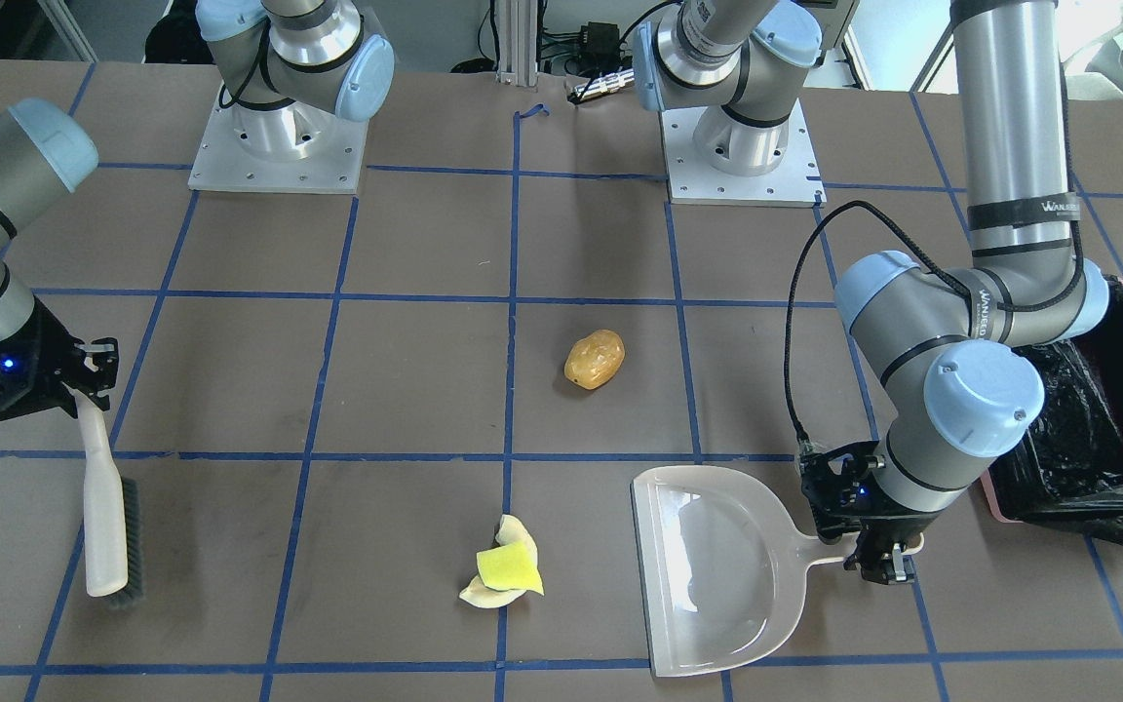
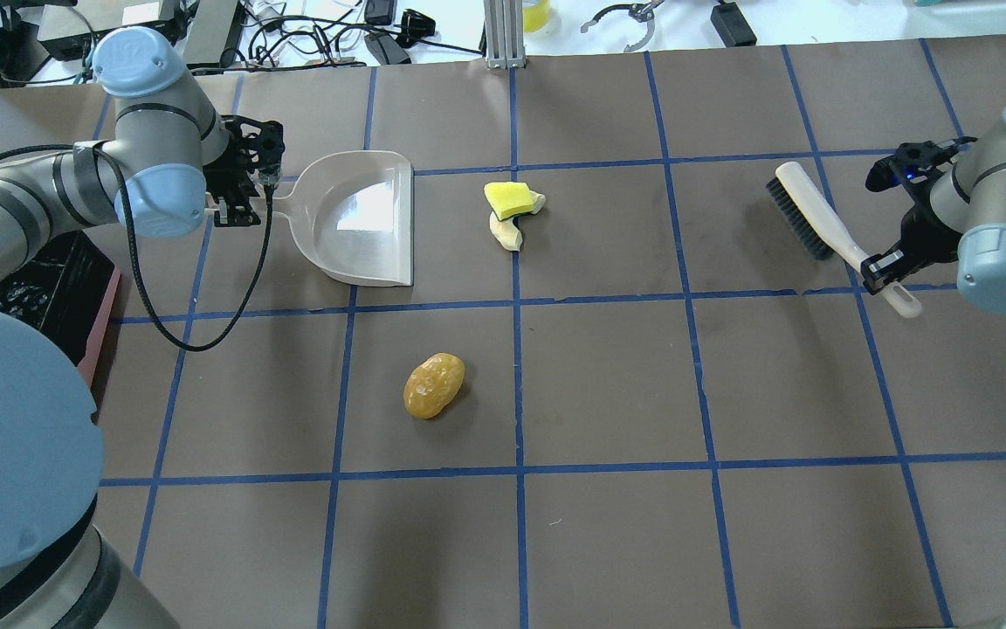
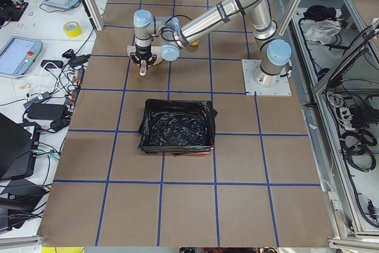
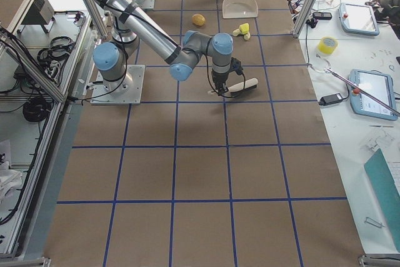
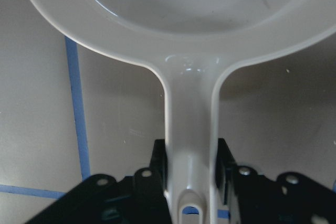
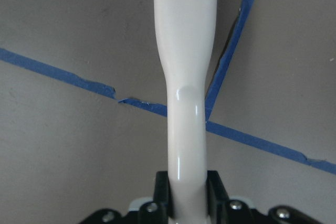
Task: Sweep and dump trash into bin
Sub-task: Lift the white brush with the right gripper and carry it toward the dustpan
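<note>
A golden-brown potato-like lump (image 1: 595, 360) lies mid-table, also in the overhead view (image 2: 434, 385). A yellow sponge piece (image 1: 508, 567) rests on pale peel scraps (image 1: 482, 593), a short gap from the open mouth of the beige dustpan (image 1: 717, 570). My left gripper (image 1: 881, 552) is shut on the dustpan's handle (image 5: 190, 145), and the pan lies flat and empty. My right gripper (image 1: 84, 390) is shut on the handle of a white brush (image 1: 105, 517) with dark bristles, far from the trash. The pink bin (image 3: 177, 125) with a black bag stands behind my left arm.
The brown table is marked with a blue tape grid (image 2: 516, 384). Both arm bases (image 1: 279, 146) are bolted at the robot side. In the overhead view the bin (image 2: 40, 288) is partly hidden under my left arm. Cables and tools lie past the far edge.
</note>
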`<state>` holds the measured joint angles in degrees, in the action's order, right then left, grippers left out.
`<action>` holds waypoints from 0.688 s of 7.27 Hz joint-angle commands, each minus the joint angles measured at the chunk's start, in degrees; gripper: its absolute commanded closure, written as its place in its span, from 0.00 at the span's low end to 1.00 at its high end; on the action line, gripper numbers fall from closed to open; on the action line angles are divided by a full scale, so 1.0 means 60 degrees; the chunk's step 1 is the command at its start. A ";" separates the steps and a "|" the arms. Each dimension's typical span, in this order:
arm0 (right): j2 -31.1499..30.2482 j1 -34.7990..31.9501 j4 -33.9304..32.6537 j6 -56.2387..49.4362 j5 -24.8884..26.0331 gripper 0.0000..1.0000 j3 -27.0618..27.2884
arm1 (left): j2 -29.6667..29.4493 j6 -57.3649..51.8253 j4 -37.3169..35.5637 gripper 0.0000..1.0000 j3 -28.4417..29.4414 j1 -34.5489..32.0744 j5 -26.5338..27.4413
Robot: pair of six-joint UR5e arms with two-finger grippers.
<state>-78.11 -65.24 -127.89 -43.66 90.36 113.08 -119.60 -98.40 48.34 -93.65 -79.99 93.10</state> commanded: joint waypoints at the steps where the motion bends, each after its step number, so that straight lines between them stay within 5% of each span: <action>1: -0.0529 -0.0723 0.1737 0.1861 0.0071 1.00 -0.0812 | -0.0032 0.0008 0.0000 1.00 0.0022 -0.0012 0.0026; 5: -0.0666 -0.3795 0.1966 0.7086 0.0101 1.00 -0.0873 | -0.0032 0.0022 0.0015 1.00 0.0066 -0.0012 0.0041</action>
<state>-82.76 -81.21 -115.86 -12.35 90.74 108.08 -119.79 -98.30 48.39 -93.35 -80.08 93.29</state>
